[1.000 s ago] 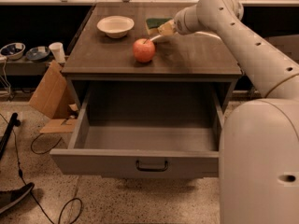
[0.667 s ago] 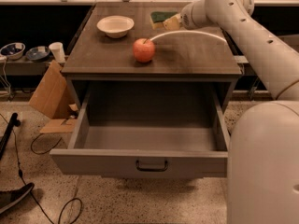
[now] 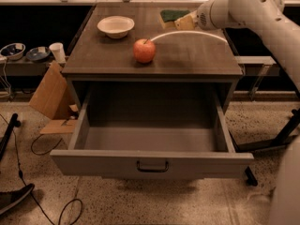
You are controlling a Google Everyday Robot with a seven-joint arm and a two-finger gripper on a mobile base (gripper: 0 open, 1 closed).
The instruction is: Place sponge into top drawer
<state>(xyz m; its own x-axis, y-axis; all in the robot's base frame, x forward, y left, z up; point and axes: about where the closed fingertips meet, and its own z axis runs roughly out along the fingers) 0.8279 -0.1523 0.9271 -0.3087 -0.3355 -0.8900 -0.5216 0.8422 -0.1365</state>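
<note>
The sponge (image 3: 171, 15), dark green over yellow foam, is held in my gripper above the back right of the cabinet top. My gripper (image 3: 186, 22) is at the sponge's right end, low over the top, at the end of the white arm reaching in from the right. The contact between them is hidden. The top drawer (image 3: 93, 162) is pulled wide open below, grey and with nothing in it, and has a small dark handle (image 3: 152, 166) at the centre of its front panel.
A red apple (image 3: 144, 50) sits mid-top and a white bowl (image 3: 116, 26) at the back left. A white cable (image 3: 187, 33) arcs over the top. Cardboard (image 3: 49, 97), a cup (image 3: 58, 52) and floor cables are on the left. My base shows at the lower right corner.
The arm has swung a little back and to the right. The gripper has lifted the sponge and carried it to the right. The apple, bowl and drawer have not moved.
</note>
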